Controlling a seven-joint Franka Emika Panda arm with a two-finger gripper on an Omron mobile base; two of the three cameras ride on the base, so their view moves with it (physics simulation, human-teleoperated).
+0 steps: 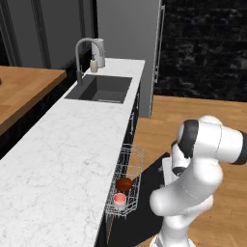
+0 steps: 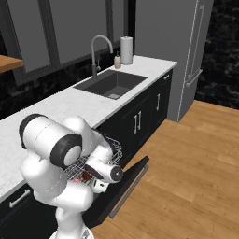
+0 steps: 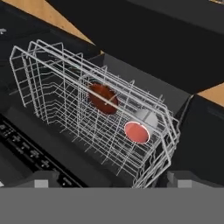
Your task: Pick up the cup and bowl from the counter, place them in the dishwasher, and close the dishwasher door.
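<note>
Silver wire rack [image 3: 65,87] walls in bowl [image 3: 103,98] and cup [image 3: 139,130].

A rendered home kitchen. Long white marble-look counter [image 1: 62,154] with an inset dark sink [image 1: 100,89], an arched silver faucet [image 1: 86,50] and a soap bottle [image 2: 117,60] beside it. Black cabinets with silver handles [image 2: 144,112] below, a tall grey fridge [image 2: 172,51] at the counter's end. Open dishwasher [image 2: 122,183] with its silver wire rack [image 3: 94,113] pulled out, holding a cup [image 3: 139,129] and a bowl [image 3: 103,99]. Wood plank floor [image 2: 196,158], dark stone wall [image 1: 207,48], brown wooden top [image 1: 24,89] across the way.
</note>
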